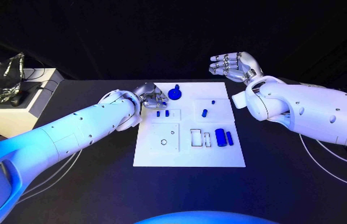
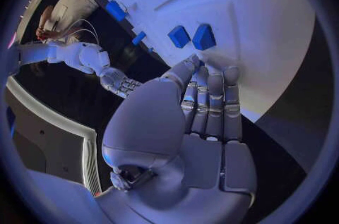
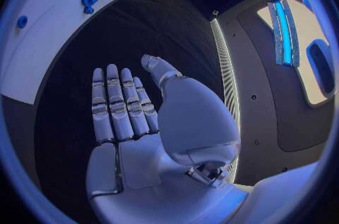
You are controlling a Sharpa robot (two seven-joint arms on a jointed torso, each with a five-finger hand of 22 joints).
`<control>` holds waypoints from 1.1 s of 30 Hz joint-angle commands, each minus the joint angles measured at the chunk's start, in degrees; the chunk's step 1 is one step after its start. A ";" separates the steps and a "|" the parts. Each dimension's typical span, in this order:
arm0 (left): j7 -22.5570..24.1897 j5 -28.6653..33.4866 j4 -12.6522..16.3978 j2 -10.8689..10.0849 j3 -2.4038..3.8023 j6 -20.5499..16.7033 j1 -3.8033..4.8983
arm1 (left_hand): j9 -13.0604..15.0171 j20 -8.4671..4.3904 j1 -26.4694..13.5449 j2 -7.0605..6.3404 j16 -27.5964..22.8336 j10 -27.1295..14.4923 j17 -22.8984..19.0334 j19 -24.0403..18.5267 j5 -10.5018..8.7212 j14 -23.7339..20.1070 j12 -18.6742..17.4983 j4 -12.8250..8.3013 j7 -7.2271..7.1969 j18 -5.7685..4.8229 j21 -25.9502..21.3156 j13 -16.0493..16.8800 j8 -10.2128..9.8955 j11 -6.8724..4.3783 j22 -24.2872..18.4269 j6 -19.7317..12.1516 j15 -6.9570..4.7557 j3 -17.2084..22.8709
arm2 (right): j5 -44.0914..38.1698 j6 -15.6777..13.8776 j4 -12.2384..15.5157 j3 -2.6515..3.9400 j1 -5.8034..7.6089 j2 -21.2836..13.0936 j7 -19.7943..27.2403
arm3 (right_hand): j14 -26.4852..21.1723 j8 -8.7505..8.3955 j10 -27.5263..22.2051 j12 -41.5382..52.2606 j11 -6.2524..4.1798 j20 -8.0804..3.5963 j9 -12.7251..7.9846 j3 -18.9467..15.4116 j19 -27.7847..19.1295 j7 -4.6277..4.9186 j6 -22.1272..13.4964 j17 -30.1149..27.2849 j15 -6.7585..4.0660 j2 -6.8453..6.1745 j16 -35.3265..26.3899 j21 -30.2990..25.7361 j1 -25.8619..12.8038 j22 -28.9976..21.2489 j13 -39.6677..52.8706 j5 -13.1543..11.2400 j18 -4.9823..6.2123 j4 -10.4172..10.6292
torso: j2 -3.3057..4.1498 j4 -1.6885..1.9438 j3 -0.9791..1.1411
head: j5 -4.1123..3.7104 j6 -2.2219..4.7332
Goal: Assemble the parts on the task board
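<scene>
Head view puts my left hand (image 1: pixel 150 94) over the far left corner of the task board (image 1: pixel 217 156), fingers partly curled, holding a small blue part between thumb and fingertips. The pair of small blue parts (image 1: pixel 163 113) lies just nearer my body than those fingertips, touching nothing; in the left wrist view they sit just beyond my fingertips (image 2: pixel 211 74). My right hand (image 1: pixel 232 66) hangs open off the board's far right corner, well apart, so the left is nearer
</scene>
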 commanded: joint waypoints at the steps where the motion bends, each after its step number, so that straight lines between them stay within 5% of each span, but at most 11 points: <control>1: 0.38 0.79 0.13 -0.05 0.03 -0.23 0.01 | -0.03 0.34 0.06 -0.54 0.39 -0.62 0.08 -0.10 0.07 -0.43 0.58 0.46 0.09 0.91 0.31 -0.12 -0.14 -0.03 1.00 -0.26 0.12 0.04 | -0.06 0.26 0.04 0.02 -0.01 0.01 0.80 | -0.25 0.17 -0.15 0.19 0.12 0.24 0.06 -0.40 -0.27 0.02 -0.19 0.08 0.32 -0.32 0.26 -0.27 0.12 0.01 0.05 0.19 -0.94 -0.01 | -0.03 -0.01 0.02 | 0.05 -0.05; 13: 1.18 1.97 1.14 -1.29 0.07 0.27 0.00 | -0.08 0.46 -0.13 -1.16 0.35 -1.07 0.05 -0.25 0.11 -0.61 1.22 0.63 -0.22 0.92 0.25 -0.25 -0.20 0.03 0.90 -1.75 0.23 -0.29 | -0.06 0.27 -0.01 0.02 -0.01 -0.10 0.82 | -0.31 0.17 -0.21 0.19 0.14 0.29 0.05 -0.68 -0.36 0.04 -0.31 0.08 0.33 -0.23 0.25 -0.26 0.20 0.00 0.05 0.12 -0.92 -0.09 | -0.02 -0.03 0.03 | -0.03 0.18; 20: 1.63 4.03 3.27 -3.12 0.47 2.18 0.00 | -0.11 1.09 -1.89 -2.52 0.73 -3.58 0.04 -0.52 0.26 -1.85 3.85 2.73 -1.47 0.70 -1.06 1.07 -0.14 0.61 0.35 -5.88 0.97 -5.00 | -0.06 0.25 -0.04 0.02 -0.01 -0.20 0.81 | -0.31 0.17 -0.21 0.19 0.14 0.29 0.05 -0.68 -0.36 0.04 -0.31 0.08 0.33 -0.23 0.25 -0.26 0.20 0.00 0.05 0.12 -0.92 -0.09 | -0.06 0.02 0.02 | -0.03 0.27; 26: 2.33 9.12 5.46 -5.04 2.34 4.88 -0.05 | -0.61 1.74 -1.45 -3.22 1.68 -6.03 -0.37 -0.27 0.13 -2.99 6.56 5.55 -2.48 0.91 -2.42 1.71 -0.60 1.36 0.45 -16.16 1.69 -10.10 | -0.06 0.31 -0.33 0.02 -0.04 -0.21 0.75 | -0.39 0.15 -0.25 0.20 0.16 0.31 0.05 -0.85 -0.41 0.06 -0.41 0.07 0.37 -0.18 0.25 -0.25 0.27 0.01 0.05 0.10 -0.91 -0.25 | -0.06 -0.04 -0.04 | 0.06 0.42; 33: 3.09 17.00 8.46 -8.88 5.95 4.07 -0.40 | -0.79 2.14 -0.08 -3.32 0.69 -6.70 -1.90 -0.67 0.13 -4.08 7.83 6.88 -2.14 1.17 -3.86 1.40 -0.80 1.53 0.42 -20.10 1.87 -9.92 | -0.84 2.04 -1.44 0.02 -0.07 -0.29 -0.69 | 1.15 0.21 0.11 0.20 -0.06 -0.05 0.09 -0.24 0.40 -0.12 0.58 0.15 -0.18 0.06 0.45 0.17 0.70 0.15 0.05 -1.03 -0.68 -0.89 | -0.40 0.16 -0.11 | 0.11 0.65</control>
